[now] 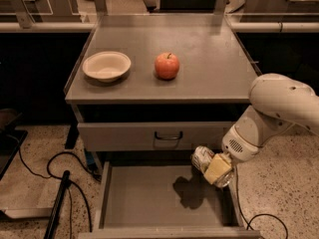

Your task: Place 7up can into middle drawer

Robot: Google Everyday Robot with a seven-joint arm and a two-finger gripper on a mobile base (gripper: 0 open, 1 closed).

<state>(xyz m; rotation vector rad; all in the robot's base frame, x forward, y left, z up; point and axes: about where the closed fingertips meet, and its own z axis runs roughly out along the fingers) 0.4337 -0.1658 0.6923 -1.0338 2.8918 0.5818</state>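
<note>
The 7up can (pixel 202 158), silver with a pale label, is held on its side in my gripper (pixel 213 167). The gripper's yellowish fingers (pixel 218 168) are shut on the can. It hangs above the right part of the open middle drawer (pixel 164 195), a wide shallow grey tray with a bare floor, pulled out at the bottom of the view. The can's shadow falls on the drawer floor. My white arm (pixel 279 103) reaches in from the right.
A closed drawer front with a black handle (pixel 168 135) sits above the open drawer. On the cabinet top stand a white bowl (pixel 106 65) and a red apple (pixel 167 65). Black cables (pixel 60 168) lie on the speckled floor at left.
</note>
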